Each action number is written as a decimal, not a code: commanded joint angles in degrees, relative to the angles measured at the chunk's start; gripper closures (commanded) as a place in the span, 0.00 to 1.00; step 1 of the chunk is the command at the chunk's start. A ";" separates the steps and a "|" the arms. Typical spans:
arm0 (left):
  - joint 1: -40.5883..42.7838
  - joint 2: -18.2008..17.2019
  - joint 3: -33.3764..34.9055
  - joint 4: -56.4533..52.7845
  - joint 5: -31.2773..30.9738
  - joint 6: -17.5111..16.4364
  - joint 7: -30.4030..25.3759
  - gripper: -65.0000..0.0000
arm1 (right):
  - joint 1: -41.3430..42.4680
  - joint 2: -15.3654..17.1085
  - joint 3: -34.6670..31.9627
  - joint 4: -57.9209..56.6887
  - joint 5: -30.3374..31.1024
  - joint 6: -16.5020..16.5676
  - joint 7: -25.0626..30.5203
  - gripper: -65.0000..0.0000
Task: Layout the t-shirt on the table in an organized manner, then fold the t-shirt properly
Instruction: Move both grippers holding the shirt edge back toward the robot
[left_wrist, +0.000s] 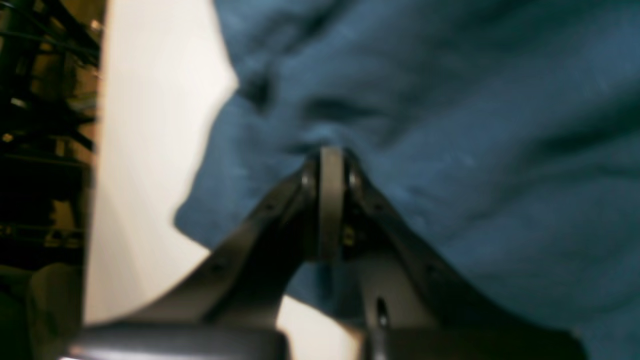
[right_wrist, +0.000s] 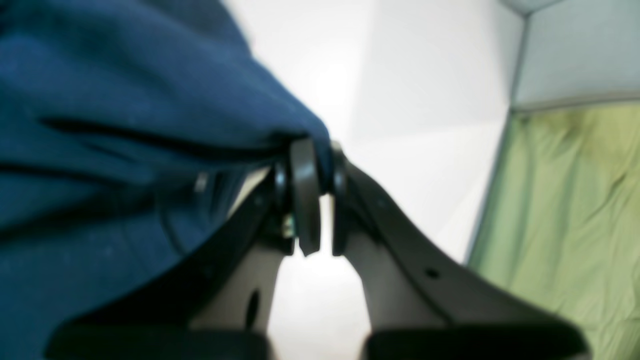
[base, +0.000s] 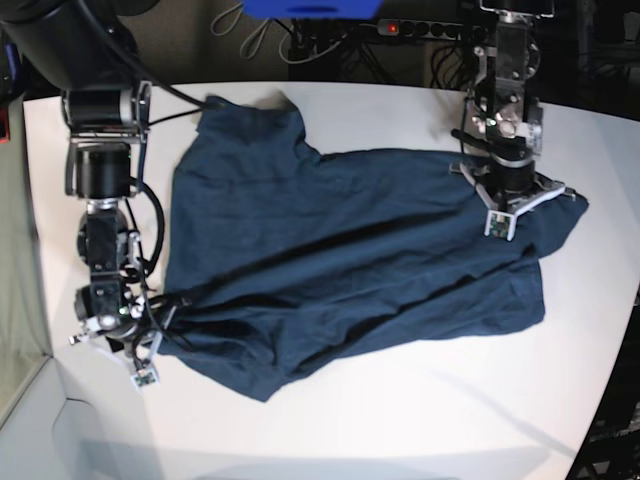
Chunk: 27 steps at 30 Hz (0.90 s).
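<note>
The dark navy t-shirt (base: 340, 260) lies rumpled across the white table (base: 420, 420), with folds running from its lower left to its right edge. My left gripper (base: 512, 195) is shut above the shirt's right side; the left wrist view shows its jaws (left_wrist: 330, 152) pressed together over wrinkled cloth (left_wrist: 450, 125). My right gripper (base: 155, 322) is shut on the shirt's lower-left edge. In the right wrist view its tips (right_wrist: 314, 167) pinch a bunched corner of the cloth (right_wrist: 125, 125), lifted a little above the table (right_wrist: 410, 100).
A grey-green panel (right_wrist: 565, 210) stands beside the table on my right gripper's side, also seen as the panel (base: 15, 250) at the base view's left. Cables and a power strip (base: 420, 28) lie behind the far edge. The table's edge (left_wrist: 95, 200) runs close to my left gripper.
</note>
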 joint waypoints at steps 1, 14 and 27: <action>0.08 0.27 -0.03 2.10 0.48 0.36 -0.85 0.99 | 2.13 0.86 0.17 0.85 -0.23 -0.59 0.65 0.95; 8.17 6.60 10.08 10.01 0.57 0.45 -0.85 0.99 | -15.27 2.09 0.78 29.07 -0.05 -0.50 -7.44 0.33; 11.16 5.28 -4.17 12.56 0.04 0.19 -1.29 0.99 | -36.64 -12.94 -5.99 44.19 0.21 -0.50 -9.28 0.76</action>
